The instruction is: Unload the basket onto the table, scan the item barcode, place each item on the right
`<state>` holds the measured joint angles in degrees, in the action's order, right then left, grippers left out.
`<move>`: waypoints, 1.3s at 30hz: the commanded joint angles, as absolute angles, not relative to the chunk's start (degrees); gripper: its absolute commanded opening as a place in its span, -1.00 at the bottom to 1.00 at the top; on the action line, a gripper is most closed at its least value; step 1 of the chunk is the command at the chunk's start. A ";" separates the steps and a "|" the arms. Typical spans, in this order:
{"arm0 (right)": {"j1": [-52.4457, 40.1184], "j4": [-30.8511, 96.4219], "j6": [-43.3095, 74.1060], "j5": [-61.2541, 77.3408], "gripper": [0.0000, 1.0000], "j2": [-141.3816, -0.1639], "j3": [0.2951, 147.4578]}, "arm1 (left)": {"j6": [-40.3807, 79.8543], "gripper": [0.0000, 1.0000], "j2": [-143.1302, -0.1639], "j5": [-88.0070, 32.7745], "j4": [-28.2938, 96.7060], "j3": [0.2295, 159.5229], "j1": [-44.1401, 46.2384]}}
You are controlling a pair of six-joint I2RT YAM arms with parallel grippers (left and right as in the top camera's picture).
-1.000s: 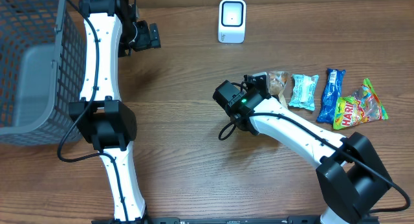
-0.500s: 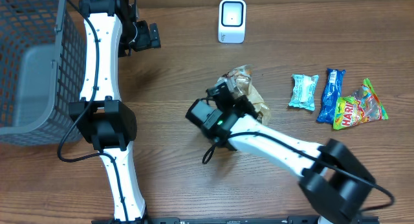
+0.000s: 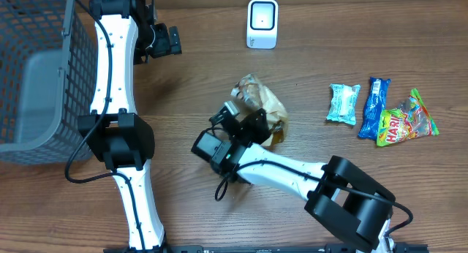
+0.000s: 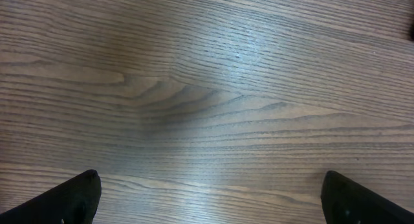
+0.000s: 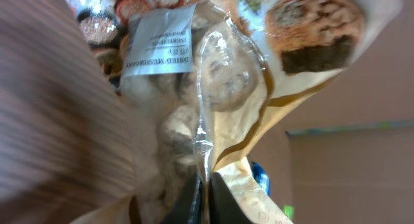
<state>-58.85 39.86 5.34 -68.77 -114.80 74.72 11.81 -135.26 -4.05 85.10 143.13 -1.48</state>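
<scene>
The mushroom bag (image 3: 269,107) is seen at the centre of the overhead frame, below the white scanner (image 3: 262,23) and well apart from it. A second ago it was lying at the left end of the snack row, just beside the pale blue packet (image 3: 344,103). The bag is pinched by a seam in the right gripper (image 3: 252,121), whose fingers (image 5: 194,198) are closed on the clear film. The right arm, earlier stretched toward the snack row, is now swung left, reaching from the lower right to the centre. The left gripper (image 3: 172,41) is unchanged at upper left, spread wide over the bare table (image 4: 207,88).
</scene>
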 commanded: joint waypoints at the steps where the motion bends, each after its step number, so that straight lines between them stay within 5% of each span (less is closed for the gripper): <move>1: -61.32 38.92 4.67 -64.29 -0.70 -114.48 76.05 | 10.72 0.99 -135.35 -4.43 85.03 142.65 -1.04; 5: -62.98 38.11 4.71 -62.43 0.01 -114.48 76.05 | 10.72 0.99 -135.35 -4.43 85.06 142.65 -1.04; 8: -62.87 38.22 7.57 -62.59 0.75 -114.45 76.05 | 10.72 0.99 -135.35 -4.45 85.03 142.65 -1.04; 11: -61.65 40.12 14.41 -63.92 0.97 -113.54 77.14 | 10.72 0.99 -135.35 -4.43 85.03 142.65 -1.04; 17: -53.89 51.55 27.62 -45.01 1.00 -106.13 85.86 | 10.72 1.00 -135.35 -4.43 85.03 142.65 -1.04; 26: -29.89 55.22 32.45 13.89 0.99 -99.61 87.70 | 10.72 0.99 -135.35 -4.43 85.06 142.65 -1.04; 39: -16.21 44.71 40.32 31.27 1.00 -101.34 67.79 | 10.72 1.00 -135.35 -4.45 85.06 142.65 -1.04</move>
